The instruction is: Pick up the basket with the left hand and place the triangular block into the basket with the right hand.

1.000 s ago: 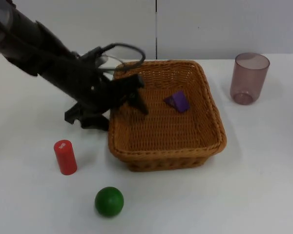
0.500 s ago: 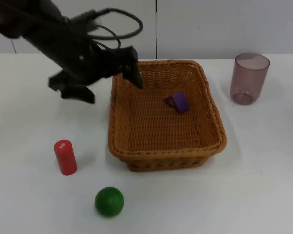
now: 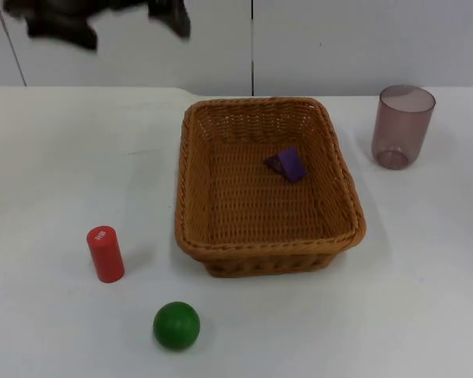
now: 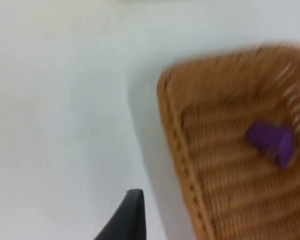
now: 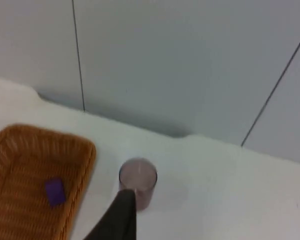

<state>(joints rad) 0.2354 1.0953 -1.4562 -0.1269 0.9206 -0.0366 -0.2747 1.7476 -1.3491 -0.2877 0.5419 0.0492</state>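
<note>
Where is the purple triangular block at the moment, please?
In the top view, the purple triangular block lies inside the wicker basket, toward its far right side, nearest the translucent cup.

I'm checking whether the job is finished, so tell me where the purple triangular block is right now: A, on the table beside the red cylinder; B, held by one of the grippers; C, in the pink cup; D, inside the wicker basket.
D: the purple triangular block lies on the floor of the wicker basket, which sits on the table with no gripper holding it.
</note>
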